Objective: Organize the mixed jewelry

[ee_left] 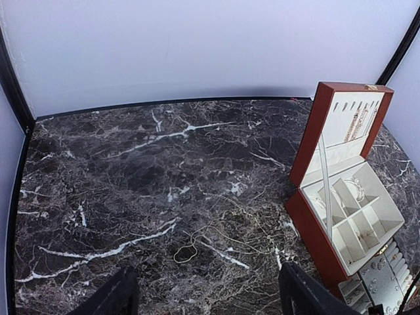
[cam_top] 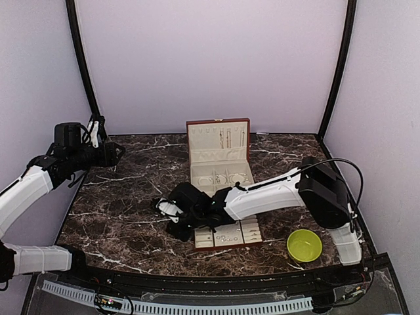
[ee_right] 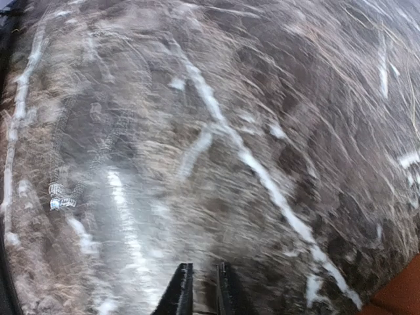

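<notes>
- The right tool (ee_right: pixel 203 272) hangs low over the dark marble tabletop (ee_left: pixel 131 164), its two fingers almost clenched with only a thin slit between them. Nothing shows in that slit, though the wrist view is badly smeared.
- In the overhead view this tool sits left of centre, just left of the cream-lined compartment tray (cam_top: pixel 251 231) and in front of the open reddish-brown box with cream lining (ee_left: pixel 307 138).
- The left tool (ee_left: pixel 207 275) is released, fingers spread wide, held high at the upper left of the overhead view and touching nothing.
- The thin pale chain loop (ee_left: pixel 186 253) lies flat on bare tabletop, low and left of centre in the left wrist view, well left of the box.
- At the left edge of the right wrist view there is a faint link-like streak. It is probably this chain, which would put it beside the right tool and not between its fingers.
- Other tiny silvery pieces already rest in the box and tray compartments. The yellow-green bowl (cam_top: pixel 304 252) stands apart at the lower right.
- Judged step: picking the loose chain off the tabletop.
- The next move seems to call for spreading the fingers a little, centring them over a strand, pressing down to the stone and pinching a piece that is thin, flat and slippery.
</notes>
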Motion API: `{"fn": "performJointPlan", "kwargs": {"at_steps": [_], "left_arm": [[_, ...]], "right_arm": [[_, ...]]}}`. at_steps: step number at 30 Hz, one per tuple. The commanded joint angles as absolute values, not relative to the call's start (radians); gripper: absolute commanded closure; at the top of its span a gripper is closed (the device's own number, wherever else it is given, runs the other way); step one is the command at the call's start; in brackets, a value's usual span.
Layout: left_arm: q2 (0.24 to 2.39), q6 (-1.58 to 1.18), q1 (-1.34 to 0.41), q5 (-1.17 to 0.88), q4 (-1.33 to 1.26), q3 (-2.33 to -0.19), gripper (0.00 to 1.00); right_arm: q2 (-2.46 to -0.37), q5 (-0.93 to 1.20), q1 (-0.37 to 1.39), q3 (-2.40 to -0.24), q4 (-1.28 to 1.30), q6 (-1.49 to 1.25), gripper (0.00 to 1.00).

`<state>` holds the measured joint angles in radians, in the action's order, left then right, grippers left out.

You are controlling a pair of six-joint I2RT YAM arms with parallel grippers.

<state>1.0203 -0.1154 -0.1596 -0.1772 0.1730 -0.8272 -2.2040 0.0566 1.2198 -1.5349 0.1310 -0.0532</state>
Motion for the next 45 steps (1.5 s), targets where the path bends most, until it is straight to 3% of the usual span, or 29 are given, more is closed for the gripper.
{"fn": "performJointPlan", "kwargs": {"at_steps": [1, 15, 25, 33, 45], "left_arm": [[1.016, -0.100, -0.155, -0.175, 0.147, -0.811, 0.25], [1.010, -0.102, -0.155, -0.182, 0.143, -0.808, 0.25], [1.002, -0.101, -0.154, -0.181, 0.142, -0.807, 0.25], [0.998, -0.102, -0.155, -0.180, 0.141, -0.805, 0.25], [0.992, -0.104, -0.155, -0.180, 0.139, -0.803, 0.25]], "right_arm": [[-2.188, 0.197, 1.261, -1.579, 0.065, -0.010, 0.74], [-2.390, 0.243, 1.328, -1.859, 0.254, 0.112, 0.50], [-2.429, 0.202, 1.350, -1.896, 0.296, 0.132, 0.49], [-2.467, 0.144, 1.355, -1.933, 0.327, 0.127, 0.57], [-2.417, -0.096, 1.359, -1.826, 0.284, 0.105, 0.85]]}}
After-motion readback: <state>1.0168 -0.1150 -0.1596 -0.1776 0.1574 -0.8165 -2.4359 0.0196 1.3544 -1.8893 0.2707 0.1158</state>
